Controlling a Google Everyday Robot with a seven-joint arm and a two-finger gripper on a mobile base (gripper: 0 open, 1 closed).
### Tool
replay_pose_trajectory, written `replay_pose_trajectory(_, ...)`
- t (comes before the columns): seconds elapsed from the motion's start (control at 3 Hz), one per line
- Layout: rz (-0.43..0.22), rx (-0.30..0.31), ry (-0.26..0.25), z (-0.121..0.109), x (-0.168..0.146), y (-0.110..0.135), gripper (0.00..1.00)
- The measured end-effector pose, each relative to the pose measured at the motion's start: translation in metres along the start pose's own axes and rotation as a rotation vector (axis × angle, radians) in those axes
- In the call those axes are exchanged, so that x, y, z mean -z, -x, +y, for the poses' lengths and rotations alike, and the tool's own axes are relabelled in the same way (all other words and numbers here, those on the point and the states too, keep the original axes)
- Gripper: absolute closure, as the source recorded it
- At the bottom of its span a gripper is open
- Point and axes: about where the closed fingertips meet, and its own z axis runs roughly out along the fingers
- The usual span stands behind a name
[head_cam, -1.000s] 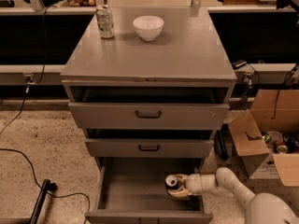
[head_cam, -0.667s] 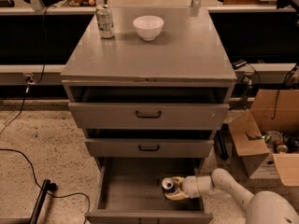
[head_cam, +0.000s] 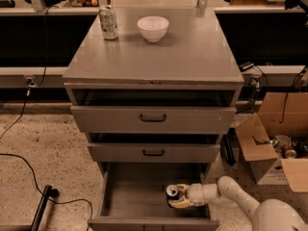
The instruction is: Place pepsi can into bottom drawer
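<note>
The bottom drawer (head_cam: 130,196) is pulled out, showing a wide grey interior. The pepsi can (head_cam: 172,194) is inside it at the right, only its silver top and dark side showing. My gripper (head_cam: 177,196) reaches in from the right on a white arm and its pale fingers (head_cam: 181,203) sit closed around the can. Whether the can rests on the drawer floor I cannot tell.
On the cabinet top (head_cam: 192,57) stand a silver-and-green can (head_cam: 108,22) and a white bowl (head_cam: 153,28). The two upper drawers (head_cam: 153,118) with black handles are slightly pulled out. An open cardboard box stands at the right. A black cable (head_cam: 29,162) lies on the floor at the left.
The gripper with the can has moved a little to the left, further into the bottom drawer.
</note>
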Motion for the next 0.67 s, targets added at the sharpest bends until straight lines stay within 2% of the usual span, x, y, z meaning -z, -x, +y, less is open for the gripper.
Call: replay_pose_trajectory(0.67,0.025,-0.007,-0.028,-0.0010,0.0051,-0.0046,1.00)
